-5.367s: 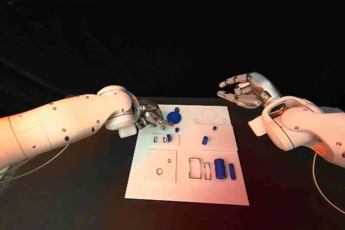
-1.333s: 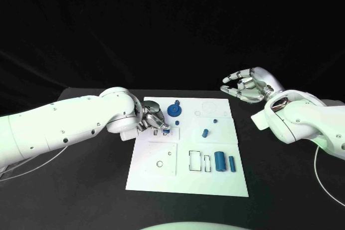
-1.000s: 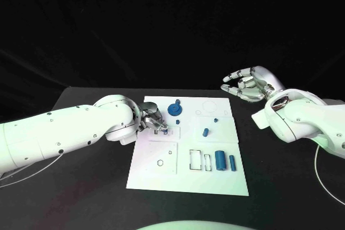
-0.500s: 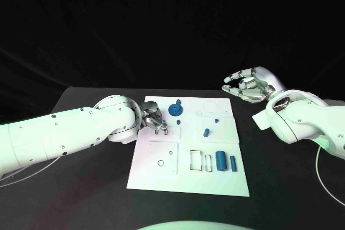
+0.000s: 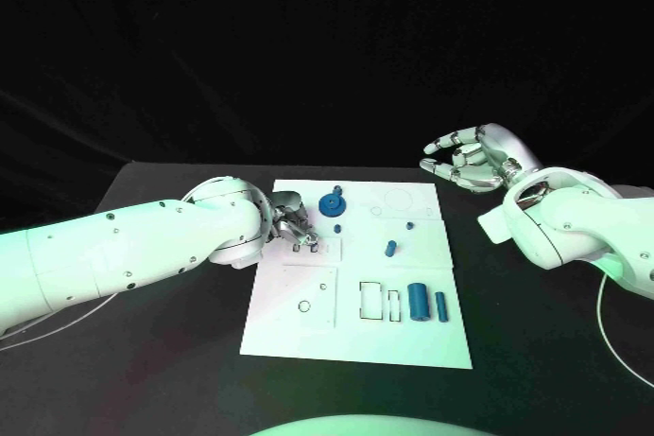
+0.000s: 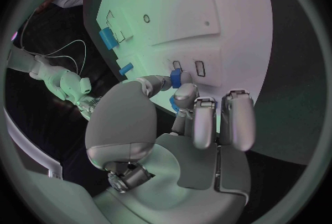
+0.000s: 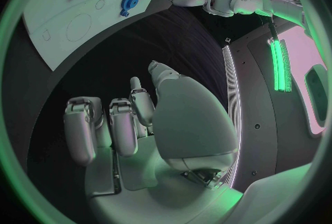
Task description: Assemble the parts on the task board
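The task board (image 5: 357, 346) lies flat in the middle of the black table (image 5: 163, 360). The left hand (image 5: 290, 222) sits low over the board's left edge, at its far half. In the left wrist view, its thumb and one finger close on a small blue peg (image 6: 176, 77), and the peg stands just beside two small rectangular slots (image 6: 188, 67) in the board. The remaining fingers of this hand lie side by side, curled in toward the palm.

The right hand (image 5: 472, 158) is raised above the table, beyond the board's far right corner and well apart from it. Its fingers are curled inward with gaps between them, and it holds nothing.

A blue gear (image 5: 332, 206) lies on the far part of the board. A short blue pin (image 5: 390, 249) lies near the board's centre. A wide blue block (image 5: 419, 304) and a narrow blue bar (image 5: 440, 305) lie side by side on the near right part, just beside an outlined rectangular recess (image 5: 370, 302).
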Controlling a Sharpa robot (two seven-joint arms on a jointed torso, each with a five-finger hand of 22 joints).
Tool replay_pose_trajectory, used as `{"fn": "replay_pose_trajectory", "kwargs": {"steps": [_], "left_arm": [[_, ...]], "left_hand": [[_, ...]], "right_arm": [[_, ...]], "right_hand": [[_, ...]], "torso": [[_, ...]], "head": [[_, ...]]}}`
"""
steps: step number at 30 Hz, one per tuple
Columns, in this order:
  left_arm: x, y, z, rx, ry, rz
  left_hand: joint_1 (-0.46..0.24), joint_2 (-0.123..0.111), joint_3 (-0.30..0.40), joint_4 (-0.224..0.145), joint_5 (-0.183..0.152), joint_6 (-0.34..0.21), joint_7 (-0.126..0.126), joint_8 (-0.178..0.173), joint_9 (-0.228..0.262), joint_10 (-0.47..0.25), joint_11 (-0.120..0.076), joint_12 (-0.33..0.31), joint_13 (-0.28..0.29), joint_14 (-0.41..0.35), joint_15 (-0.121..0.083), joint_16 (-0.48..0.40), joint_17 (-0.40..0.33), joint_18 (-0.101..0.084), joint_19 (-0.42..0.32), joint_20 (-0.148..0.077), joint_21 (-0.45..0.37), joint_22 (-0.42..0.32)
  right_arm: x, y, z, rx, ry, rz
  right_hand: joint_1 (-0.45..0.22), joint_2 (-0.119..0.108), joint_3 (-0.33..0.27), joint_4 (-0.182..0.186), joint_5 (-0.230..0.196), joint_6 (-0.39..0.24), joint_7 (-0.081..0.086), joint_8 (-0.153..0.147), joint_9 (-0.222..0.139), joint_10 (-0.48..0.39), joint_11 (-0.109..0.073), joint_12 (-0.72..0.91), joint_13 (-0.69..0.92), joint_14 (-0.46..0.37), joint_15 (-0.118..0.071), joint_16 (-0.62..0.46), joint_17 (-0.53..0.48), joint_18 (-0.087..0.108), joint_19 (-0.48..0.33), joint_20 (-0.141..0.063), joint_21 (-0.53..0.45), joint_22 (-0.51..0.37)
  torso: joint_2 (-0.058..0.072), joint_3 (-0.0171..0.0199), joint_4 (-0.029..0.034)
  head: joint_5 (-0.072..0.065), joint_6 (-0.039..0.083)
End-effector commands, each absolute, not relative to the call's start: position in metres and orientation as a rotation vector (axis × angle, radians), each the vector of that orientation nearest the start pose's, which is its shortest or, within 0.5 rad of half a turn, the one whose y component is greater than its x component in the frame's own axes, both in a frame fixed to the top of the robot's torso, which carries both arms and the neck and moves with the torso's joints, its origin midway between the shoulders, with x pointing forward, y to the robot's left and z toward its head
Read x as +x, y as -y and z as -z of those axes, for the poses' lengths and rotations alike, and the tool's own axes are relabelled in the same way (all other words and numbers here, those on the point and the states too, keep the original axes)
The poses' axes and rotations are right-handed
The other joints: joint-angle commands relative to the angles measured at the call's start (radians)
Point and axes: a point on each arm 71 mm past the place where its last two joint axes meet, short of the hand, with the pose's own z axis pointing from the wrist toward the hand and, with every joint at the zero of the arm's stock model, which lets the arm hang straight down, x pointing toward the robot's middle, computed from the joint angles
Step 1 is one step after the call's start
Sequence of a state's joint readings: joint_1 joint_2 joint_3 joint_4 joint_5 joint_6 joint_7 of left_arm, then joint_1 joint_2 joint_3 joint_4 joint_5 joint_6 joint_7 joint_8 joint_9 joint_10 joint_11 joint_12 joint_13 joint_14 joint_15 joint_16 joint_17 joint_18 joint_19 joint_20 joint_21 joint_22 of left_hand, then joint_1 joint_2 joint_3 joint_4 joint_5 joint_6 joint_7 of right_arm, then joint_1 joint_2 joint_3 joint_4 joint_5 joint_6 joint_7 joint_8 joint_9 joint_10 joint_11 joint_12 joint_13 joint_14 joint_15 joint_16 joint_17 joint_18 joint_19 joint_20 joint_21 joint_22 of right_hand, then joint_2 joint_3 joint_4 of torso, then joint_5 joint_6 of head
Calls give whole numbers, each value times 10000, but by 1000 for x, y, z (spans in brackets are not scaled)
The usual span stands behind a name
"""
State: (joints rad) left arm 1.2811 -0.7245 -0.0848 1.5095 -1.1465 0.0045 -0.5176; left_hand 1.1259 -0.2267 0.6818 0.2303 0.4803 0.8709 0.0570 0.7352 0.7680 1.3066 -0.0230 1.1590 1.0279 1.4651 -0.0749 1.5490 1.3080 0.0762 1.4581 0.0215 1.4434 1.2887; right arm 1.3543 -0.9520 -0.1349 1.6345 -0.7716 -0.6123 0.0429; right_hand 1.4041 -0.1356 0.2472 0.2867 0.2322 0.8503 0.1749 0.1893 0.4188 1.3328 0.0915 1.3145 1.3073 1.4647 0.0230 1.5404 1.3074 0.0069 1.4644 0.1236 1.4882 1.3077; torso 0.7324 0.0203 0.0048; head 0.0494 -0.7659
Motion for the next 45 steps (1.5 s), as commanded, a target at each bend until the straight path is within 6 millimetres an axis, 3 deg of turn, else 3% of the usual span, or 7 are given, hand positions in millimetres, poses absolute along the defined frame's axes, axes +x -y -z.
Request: {"fn": "replay_pose_trajectory", "kwargs": {"steps": [1,35,40,45], "left_arm": [[489,-161,199,-621,-21977,4378],[488,-157,204,-273,-22425,4262],[488,-156,204,-316,-22516,4304],[488,-155,205,-355,-22699,4352]], "left_hand": [[68,-33,2190,-2149,38,41,-14,48,15,54,6,61,4,968,-86,40,2303,-194,14,-70,62,8],[17,-24,2135,-2118,45,82,-42,68,36,109,-16,93,33,977,-100,58,2334,-200,24,-71,73,36],[-170,255,1951,-1914,-122,145,-106,83,77,212,-60,138,81,984,-133,75,2363,-206,32,-90,81,69],[-296,392,1763,-1810,-227,180,-141,96,112,255,-84,156,100,996,-152,99,2405,-207,31,-103,78,74]], "right_arm": [[482,237,129,4625,-14574,-9312],[481,237,129,4617,-14567,-9321],[481,237,129,4619,-14564,-9317],[482,237,130,4626,-14575,-9313]], "right_hand": [[-94,1,27,16,34,-49,11,32,-17,-49,-11,-51,223,860,-83,-32,1884,168,561,-51,-44,2014],[-170,29,47,24,99,-50,8,67,-22,-46,-14,-48,217,858,-86,-38,1875,170,559,-53,-55,2008],[-170,29,47,24,99,-50,8,67,-22,-46,-14,-48,217,858,-86,-38,1875,170,559,-53,-55,2008],[-170,29,47,24,99,-50,8,67,-22,-46,-14,-48,217,858,-86,-38,1875,170,559,-53,-55,2008]], "torso": [[-5,-5,7],[-4,0,9],[-9,2,14],[-8,5,10]], "head": [[-16,-13],[-42,-102],[-43,-115],[-38,-130]]}}
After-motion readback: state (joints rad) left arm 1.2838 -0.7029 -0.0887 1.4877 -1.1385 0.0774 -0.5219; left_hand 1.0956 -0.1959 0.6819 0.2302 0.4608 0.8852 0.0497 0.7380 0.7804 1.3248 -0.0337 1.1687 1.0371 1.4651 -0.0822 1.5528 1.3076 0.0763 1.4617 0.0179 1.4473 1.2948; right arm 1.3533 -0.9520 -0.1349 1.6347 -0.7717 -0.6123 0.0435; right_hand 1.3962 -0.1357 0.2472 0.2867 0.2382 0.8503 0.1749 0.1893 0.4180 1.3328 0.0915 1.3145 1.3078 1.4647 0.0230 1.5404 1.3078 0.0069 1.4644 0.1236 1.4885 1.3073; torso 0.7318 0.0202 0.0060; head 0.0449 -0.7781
